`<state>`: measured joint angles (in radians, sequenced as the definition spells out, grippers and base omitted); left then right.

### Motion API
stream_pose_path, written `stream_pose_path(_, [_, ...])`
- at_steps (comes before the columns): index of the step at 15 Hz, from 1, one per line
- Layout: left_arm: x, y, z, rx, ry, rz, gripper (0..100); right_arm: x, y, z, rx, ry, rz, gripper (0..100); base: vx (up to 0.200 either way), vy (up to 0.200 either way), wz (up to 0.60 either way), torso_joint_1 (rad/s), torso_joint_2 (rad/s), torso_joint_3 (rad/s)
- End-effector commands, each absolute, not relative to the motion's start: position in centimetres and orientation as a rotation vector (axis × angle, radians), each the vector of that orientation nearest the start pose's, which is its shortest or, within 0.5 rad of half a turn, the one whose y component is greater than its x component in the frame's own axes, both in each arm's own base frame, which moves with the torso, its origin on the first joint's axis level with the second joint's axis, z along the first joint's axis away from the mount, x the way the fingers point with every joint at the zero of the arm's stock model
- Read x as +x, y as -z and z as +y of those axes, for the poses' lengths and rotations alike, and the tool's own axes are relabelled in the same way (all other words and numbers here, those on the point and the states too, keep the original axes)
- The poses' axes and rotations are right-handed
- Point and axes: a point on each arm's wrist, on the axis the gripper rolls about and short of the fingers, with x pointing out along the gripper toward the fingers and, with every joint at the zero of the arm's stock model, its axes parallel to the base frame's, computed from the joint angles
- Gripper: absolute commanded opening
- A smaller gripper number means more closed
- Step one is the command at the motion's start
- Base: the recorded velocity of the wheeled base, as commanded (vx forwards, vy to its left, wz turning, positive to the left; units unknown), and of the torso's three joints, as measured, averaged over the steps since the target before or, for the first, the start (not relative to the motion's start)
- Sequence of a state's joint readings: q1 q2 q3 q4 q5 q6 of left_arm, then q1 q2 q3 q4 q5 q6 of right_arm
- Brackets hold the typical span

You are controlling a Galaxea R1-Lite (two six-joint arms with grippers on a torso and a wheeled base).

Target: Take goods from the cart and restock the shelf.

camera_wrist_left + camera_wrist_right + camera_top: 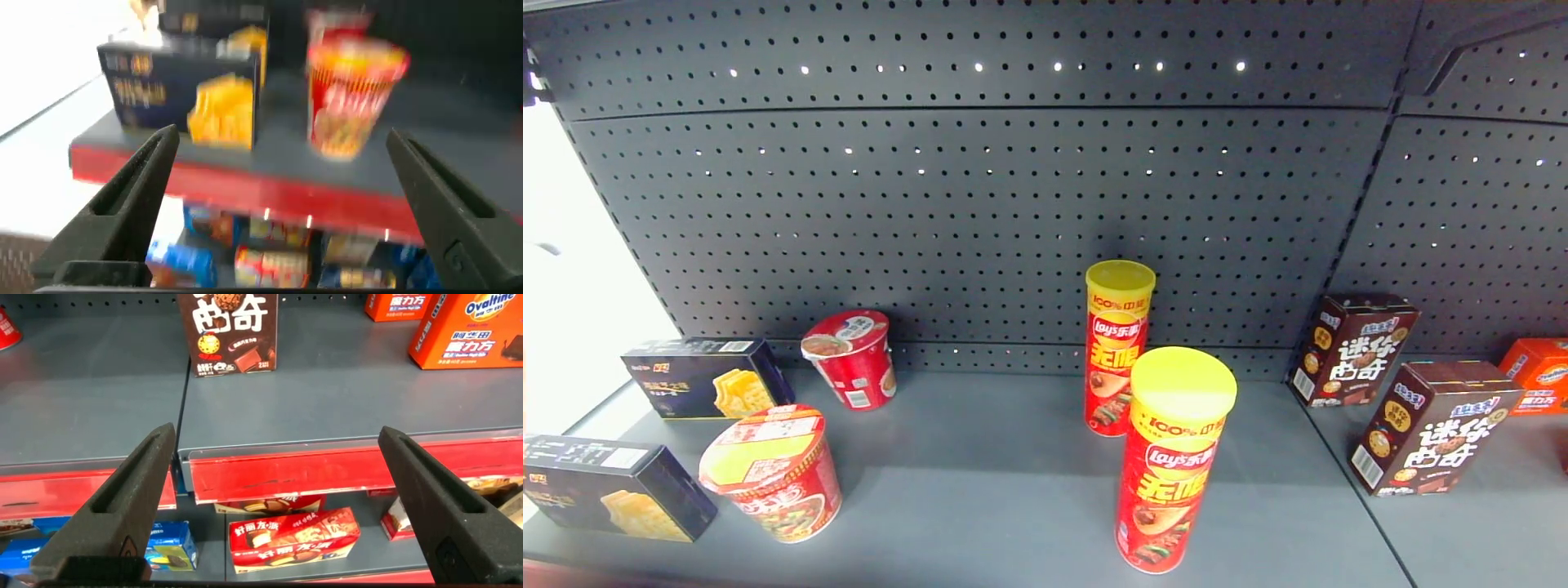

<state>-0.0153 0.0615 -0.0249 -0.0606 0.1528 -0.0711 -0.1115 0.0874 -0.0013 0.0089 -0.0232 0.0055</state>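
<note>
A: Both empty: left gripper (282,137) and right gripper (278,431), jaws wide. Stock?
B: On the shelf (1013,490). Tall front chip can (1176,465), lower centre of head view, near the edge. Risk: an incoming arm clips it and it topples

Dark grey metal shelf (980,490): widest bare stretch lies between the two red paper noodle cups (772,474) on the left and the two tall red chip tubes with yellow lids (1172,469). Narrower gap between tubes and brown cardboard biscuit boxes (1429,433). Black perforated back panel (980,229) closes the rear.
</note>
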Motion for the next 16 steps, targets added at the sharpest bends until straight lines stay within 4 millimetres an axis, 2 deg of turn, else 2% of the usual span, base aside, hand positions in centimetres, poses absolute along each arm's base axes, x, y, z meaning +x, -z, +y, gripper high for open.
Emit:
stream_pose_path(1, [-2.3,-8.0,0.3,-0.084,-0.147,-0.04,100,-1.6,-7.6,0.1,0.01,0.135,0.096,100,0.0,0.0,0.0,0.0,0.0,0.0])
stream_pose_path(9, [-2.3,-8.0,0.3,-0.076,-0.106,-0.038,100,-1.6,-7.6,0.2,0.011,0.135,0.095,100,0.0,0.0,0.0,0.0,0.0,0.0])
stream_pose_path(10, [-2.3,-8.0,0.3,-0.076,-0.105,-0.038,100,-1.7,-8.3,0.2,-0.006,0.144,0.064,100,0.0,0.0,0.0,0.0,0.0,0.0])
stream_pose_path(11, [-2.3,-8.0,0.3,-0.066,-0.103,-0.037,100,-2.1,-13.9,0.3,-0.017,0.1,-0.074,100,0.0,0.0,0.0,0.0,0.0,0.0])
stream_pose_path(12, [-2.3,-8.0,0.3,-0.066,-0.103,-0.037,100,-2.1,-13.9,0.3,-0.017,0.1,-0.074,100,0.0,0.0,0.0,0.0,0.0,0.0])
stream_pose_path(13, [-2.2,-7.8,0.3,-0.058,-0.104,-0.024,100,0.2,-19.0,0.2,-0.019,0.005,0.009,100,0.0,0.0,0.0,0.0,0.0,0.0])
stream_pose_path(16, [-2.2,-7.8,0.3,-0.06,-0.105,-0.025,100,-0.4,-18.0,0.5,-0.002,-0.254,0.128,100,0.0,0.0,0.0,0.0,0.0,0.0])
